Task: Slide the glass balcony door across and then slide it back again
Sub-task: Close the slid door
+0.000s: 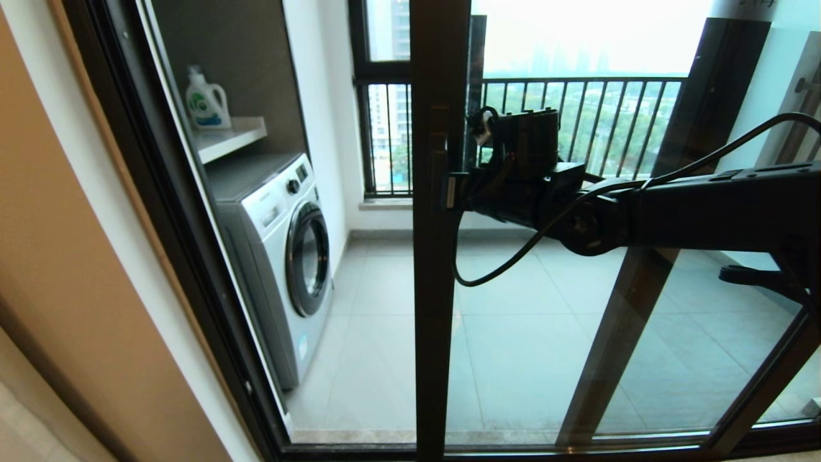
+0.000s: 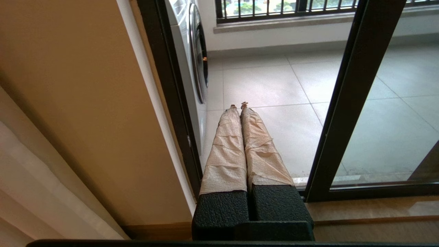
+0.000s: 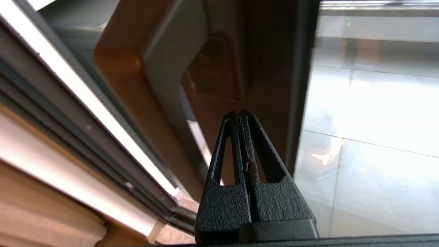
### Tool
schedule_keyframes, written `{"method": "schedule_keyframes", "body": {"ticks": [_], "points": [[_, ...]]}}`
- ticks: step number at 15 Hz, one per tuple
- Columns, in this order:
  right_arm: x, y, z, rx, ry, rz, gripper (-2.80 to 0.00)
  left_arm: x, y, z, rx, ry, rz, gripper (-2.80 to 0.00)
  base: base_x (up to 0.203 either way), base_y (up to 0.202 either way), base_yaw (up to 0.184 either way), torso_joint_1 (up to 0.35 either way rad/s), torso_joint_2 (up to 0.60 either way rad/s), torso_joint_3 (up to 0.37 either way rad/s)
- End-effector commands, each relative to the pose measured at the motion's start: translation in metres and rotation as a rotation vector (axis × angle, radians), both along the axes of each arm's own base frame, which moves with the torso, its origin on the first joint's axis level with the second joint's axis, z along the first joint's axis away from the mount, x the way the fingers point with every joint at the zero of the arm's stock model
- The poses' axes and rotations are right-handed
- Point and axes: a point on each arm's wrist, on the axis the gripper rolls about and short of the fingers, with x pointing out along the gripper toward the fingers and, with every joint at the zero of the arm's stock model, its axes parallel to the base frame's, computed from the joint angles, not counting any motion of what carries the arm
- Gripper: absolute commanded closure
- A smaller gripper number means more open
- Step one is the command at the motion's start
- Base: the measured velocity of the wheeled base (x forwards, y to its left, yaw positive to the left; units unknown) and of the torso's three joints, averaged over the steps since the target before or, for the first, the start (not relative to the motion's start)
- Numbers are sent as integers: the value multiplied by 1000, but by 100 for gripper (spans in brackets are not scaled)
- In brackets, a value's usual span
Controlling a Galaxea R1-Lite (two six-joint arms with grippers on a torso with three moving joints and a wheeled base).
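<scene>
The glass balcony door (image 1: pixel 545 346) is a clear pane in a dark brown frame, and its upright (image 1: pixel 435 301) stands mid-view. A dark bar handle (image 1: pixel 439 151) runs down that upright. My right gripper (image 1: pixel 452 191) reaches in from the right at handle height. In the right wrist view it (image 3: pixel 239 113) is shut on nothing, tips close to the upright (image 3: pixel 271 68) beside the handle (image 3: pixel 151 75). My left gripper (image 2: pixel 239 107), fingers wrapped in tan tape, is shut and parked low by the threshold, left of the door's upright (image 2: pixel 346 103).
Left of the upright is an open gap up to the fixed dark frame (image 1: pixel 154 192) and beige wall (image 1: pixel 58 269). On the balcony stand a washing machine (image 1: pixel 282 256), a shelf (image 1: pixel 234 136) with a detergent bottle (image 1: pixel 206 102), and a railing (image 1: pixel 577 122). A cable (image 1: pixel 487 276) loops below my right arm.
</scene>
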Motion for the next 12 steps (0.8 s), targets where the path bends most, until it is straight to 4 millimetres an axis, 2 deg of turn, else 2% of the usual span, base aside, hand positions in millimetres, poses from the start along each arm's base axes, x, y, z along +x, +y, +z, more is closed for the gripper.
{"method": "schedule_keyframes", "body": {"ticks": [1,6,9,12], "points": [[-6,-9,13,11,-22,-29,0,0,0,0,0,2,-1,0,0,0,0,0,0,0],[-33,-29,28,6,-16,-41,0,0,0,0,0,3,0,0,0,0,0,0,0,0],[-57,-57,45,17,-30,-76,0,0,0,0,0,2,0,0,0,0,0,0,0,0],[-104,-90,58,22,-35,-104,0,0,0,0,0,2,0,0,0,0,0,0,0,0]]}}
